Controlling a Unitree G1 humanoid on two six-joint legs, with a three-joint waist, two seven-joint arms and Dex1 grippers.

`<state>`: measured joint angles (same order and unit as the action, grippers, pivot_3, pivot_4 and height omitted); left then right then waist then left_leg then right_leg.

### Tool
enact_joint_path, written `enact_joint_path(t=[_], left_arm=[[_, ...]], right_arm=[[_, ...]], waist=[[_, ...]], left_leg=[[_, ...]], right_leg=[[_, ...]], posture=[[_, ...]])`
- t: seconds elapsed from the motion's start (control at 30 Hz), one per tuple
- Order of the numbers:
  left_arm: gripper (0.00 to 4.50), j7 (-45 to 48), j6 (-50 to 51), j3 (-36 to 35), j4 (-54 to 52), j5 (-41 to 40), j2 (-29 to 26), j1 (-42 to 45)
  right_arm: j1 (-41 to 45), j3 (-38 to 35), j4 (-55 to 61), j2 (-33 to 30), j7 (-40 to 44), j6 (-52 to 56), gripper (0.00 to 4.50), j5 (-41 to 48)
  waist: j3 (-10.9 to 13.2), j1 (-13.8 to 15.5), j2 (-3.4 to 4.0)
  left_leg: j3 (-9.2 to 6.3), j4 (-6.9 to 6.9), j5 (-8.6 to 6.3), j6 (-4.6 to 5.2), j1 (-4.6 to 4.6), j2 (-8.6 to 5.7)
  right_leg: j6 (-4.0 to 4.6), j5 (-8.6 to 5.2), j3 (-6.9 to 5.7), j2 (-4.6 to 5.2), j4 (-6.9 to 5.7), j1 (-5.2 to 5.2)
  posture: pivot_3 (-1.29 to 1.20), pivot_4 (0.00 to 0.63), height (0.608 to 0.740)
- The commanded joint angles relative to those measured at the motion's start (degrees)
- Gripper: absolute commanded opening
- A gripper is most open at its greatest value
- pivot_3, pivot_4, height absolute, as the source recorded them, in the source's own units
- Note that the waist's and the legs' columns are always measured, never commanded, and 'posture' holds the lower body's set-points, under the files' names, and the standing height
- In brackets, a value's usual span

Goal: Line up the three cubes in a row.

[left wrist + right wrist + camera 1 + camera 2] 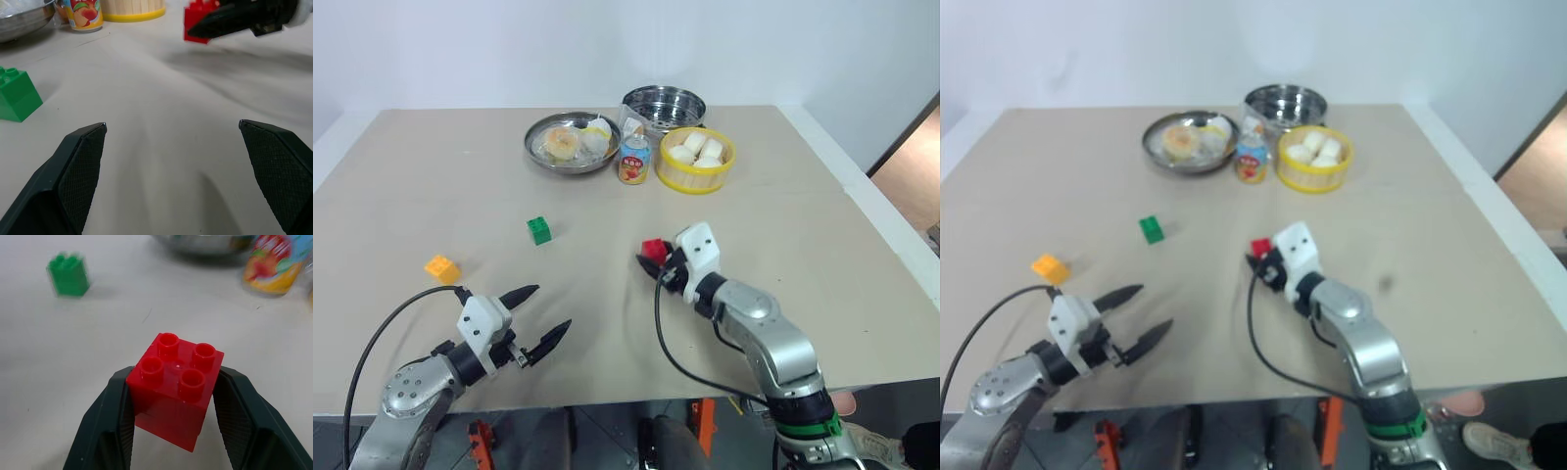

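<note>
My right gripper [649, 262] is shut on the red cube [175, 387], studs up, just above the middle of the table. Up and to the left of it the green cube [539, 230] rests on the table. The orange-yellow cube [442, 268] lies further left, near the front. My left gripper [537, 315] hangs open and empty at the front left, just right of the orange-yellow cube. The left wrist view shows its two fingers wide apart, with the green cube [17, 94] and the held red cube [198, 22] beyond them.
At the back of the table [822, 225] stand a steel plate of buns [569, 143], a small printed can [633, 160], a yellow basket of white buns [696, 159] and a steel pot [664, 106]. The table's front edge runs just below my left gripper.
</note>
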<state>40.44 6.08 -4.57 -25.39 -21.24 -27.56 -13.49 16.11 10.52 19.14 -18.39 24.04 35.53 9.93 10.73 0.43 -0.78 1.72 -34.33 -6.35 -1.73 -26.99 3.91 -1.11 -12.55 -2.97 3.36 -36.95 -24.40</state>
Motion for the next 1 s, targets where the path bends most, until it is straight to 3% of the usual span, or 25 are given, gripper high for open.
enact_joint_path(t=[0.03, 0.37, 0.67, 1.0], left_arm=[[4.5, -0.1, -1.4, -0.4, -0.8, 0.2, 0.0, -0.3], [4.5, 0.2, -1.5, 0.8, 0.2, 0.6, 0.5, 0.9], [4.5, 0.1, -1.8, 1.3, -0.3, 1.0, 1.0, 0.6], [4.5, -0.7, -1.8, 1.9, -0.9, 1.2, 1.4, 0.3]], right_arm=[[-0.6, 0.6, 4.2, -1.7, 3.3, -1.8, 1.76, 1.0], [5.2, 3.4, -0.1, -5.4, 17.1, -5.9, 1.76, 4.3], [11.9, 6.4, -10.9, -8.3, 29.7, -13.8, 1.76, 3.2], [15.9, 8.1, -16.5, -7.7, 36.7, -17.8, 1.76, 3.3]], waist=[[0.0, 0.0, 0.0], [0.0, 0.0, 0.0], [0.0, 0.0, -0.01], [0.0, 0.0, -0.01]], left_leg=[[0.0, 0.0, 0.0, 0.0, 0.0, 0.0], [-0.05, -0.05, -0.01, -0.02, 0.06, 0.03], [-0.03, -0.07, 0.0, -0.01, 0.06, 0.02], [-0.03, -0.07, -0.01, -0.01, 0.06, 0.03]], right_leg=[[0.0, 0.0, 0.0, 0.0, 0.0, 0.0], [0.02, 0.02, -0.05, 0.01, 0.0, -0.19], [0.03, 0.03, -0.06, -0.01, 0.0, -0.06], [0.03, 0.03, -0.05, -0.06, -0.01, 0.06]], posture=[[0.0, 0.15, 0.74], [0.0, 0.15, 0.74], [0.0, 0.15, 0.74], [0.0, 0.15, 0.74]])
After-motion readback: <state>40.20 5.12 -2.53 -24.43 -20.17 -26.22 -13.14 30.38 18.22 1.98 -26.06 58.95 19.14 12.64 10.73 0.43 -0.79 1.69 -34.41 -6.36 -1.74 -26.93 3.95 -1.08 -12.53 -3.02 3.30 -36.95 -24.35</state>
